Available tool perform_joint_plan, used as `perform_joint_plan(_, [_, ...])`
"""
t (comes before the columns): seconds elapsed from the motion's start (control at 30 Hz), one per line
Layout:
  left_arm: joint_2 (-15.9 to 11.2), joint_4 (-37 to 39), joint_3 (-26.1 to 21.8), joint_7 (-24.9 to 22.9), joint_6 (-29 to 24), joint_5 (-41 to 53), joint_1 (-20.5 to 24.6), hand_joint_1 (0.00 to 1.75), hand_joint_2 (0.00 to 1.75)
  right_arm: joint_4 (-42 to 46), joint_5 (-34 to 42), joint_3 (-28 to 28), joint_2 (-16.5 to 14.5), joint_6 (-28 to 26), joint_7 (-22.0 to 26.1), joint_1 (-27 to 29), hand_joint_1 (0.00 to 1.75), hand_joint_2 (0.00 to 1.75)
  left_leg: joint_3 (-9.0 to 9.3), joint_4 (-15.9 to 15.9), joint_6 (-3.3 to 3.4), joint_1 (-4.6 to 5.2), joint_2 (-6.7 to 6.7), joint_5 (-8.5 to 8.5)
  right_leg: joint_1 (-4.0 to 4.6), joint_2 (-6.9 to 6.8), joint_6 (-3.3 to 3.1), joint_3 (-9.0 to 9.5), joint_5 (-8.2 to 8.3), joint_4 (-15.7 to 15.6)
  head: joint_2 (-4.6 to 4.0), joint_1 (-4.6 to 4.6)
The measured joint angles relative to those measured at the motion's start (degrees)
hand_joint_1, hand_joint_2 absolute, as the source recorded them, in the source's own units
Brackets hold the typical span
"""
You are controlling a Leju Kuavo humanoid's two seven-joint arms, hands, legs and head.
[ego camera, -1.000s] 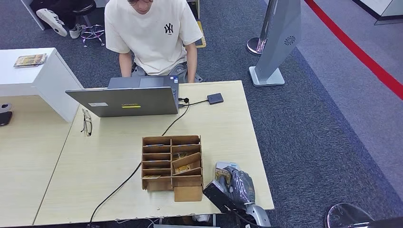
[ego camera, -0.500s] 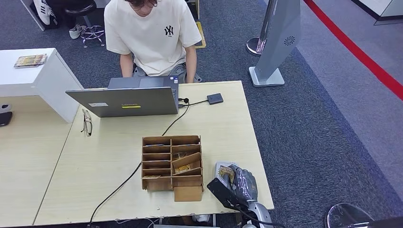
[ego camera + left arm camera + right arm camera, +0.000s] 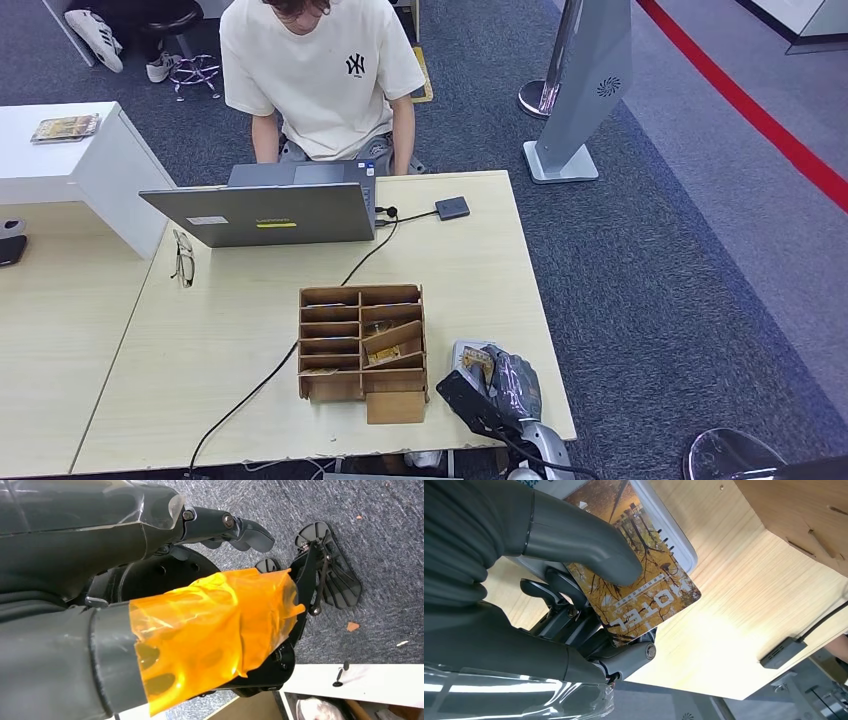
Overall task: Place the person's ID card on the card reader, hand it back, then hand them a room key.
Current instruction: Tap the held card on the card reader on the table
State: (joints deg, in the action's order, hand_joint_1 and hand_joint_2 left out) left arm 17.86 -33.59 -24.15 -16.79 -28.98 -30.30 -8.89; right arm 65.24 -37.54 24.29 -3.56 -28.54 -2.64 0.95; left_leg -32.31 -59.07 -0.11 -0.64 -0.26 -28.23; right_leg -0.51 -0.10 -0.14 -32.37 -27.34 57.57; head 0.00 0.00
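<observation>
One card (image 3: 644, 592), printed HOTEL over an autumn scene, sits pinched in your right hand (image 3: 497, 385), thumb (image 3: 584, 545) pressing on its face and dark fingers (image 3: 574, 617) beneath. It lies above a white reader (image 3: 466, 352) at the table's (image 3: 480, 270) near right corner, beside the cardboard organizer (image 3: 362, 350). Across the table, a person (image 3: 320, 75) sits behind a laptop (image 3: 265, 212). Your left hand (image 3: 200, 605) hangs over carpet with orange film round its thumb, grasping nothing, fingers apart.
</observation>
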Motion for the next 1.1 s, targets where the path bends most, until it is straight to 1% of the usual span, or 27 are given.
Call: perform_joint_plan(1.1, [0.0,-0.6,0.1,-0.2,-0.4,-0.5,-0.3,0.00,0.00,-1.0,-1.2,-0.3,-0.5,0.6,0.5,-0.6,1.75,1.75,0.13,0.0,0.00,0.00,0.02,0.00,0.00,0.03,-0.01,0.09,0.01,0.0,0.00,0.00])
